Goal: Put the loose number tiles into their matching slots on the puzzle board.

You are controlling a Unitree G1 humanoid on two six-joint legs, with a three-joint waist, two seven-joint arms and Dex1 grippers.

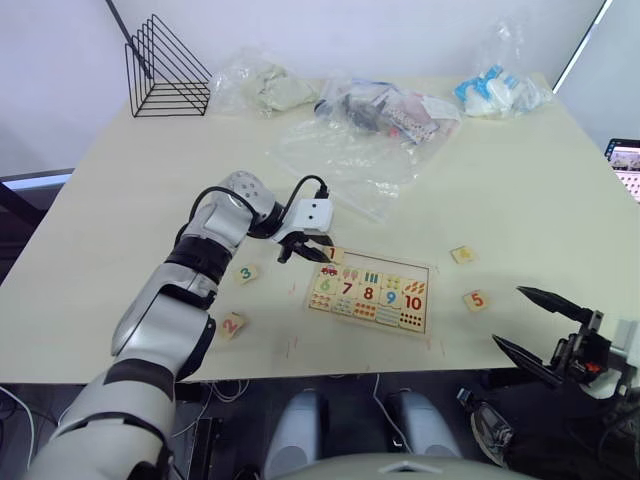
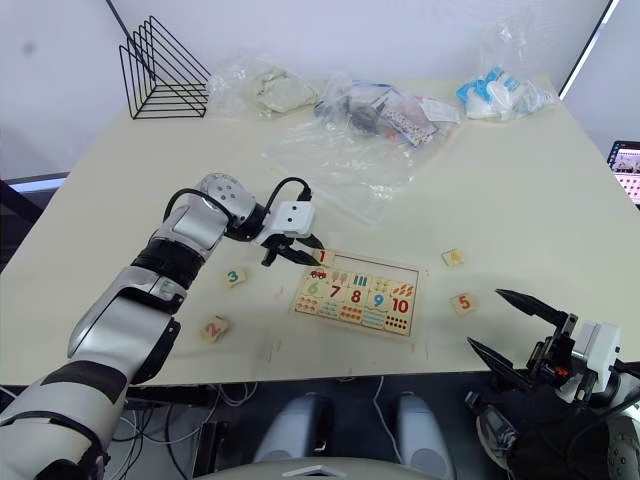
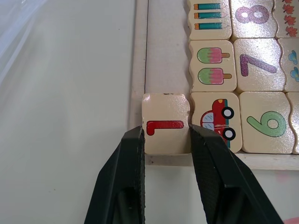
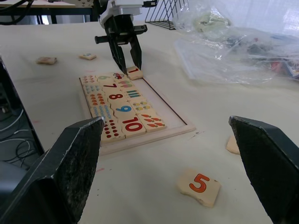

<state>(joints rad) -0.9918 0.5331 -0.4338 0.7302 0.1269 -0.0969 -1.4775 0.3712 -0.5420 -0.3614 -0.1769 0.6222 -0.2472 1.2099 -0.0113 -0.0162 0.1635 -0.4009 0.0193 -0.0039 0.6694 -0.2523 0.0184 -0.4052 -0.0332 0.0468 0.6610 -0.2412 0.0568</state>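
The puzzle board [image 1: 429, 300] lies near the table's front edge, its far row of slots [image 3: 166, 46] bare. My left gripper [image 3: 166, 135] is shut on the red 1 tile [image 3: 166, 119] and holds it at the board's far-left corner, beside the car picture tile. The tile's far edge is over the rim. Left of the board lie the 3 tile [image 1: 246, 272] and the 2 tile [image 1: 231, 324]. To its right are the 5 tile [image 1: 475, 299] and another loose tile [image 1: 462, 254]. My right gripper [image 1: 508, 316] hangs open off the front right edge, empty.
Clear plastic bags [image 1: 350, 150] lie just beyond the board, with more filled bags [image 1: 495, 90] along the back edge. A black wire rack [image 1: 165, 70] stands at the back left corner. Bare tabletop lies on both sides of the board.
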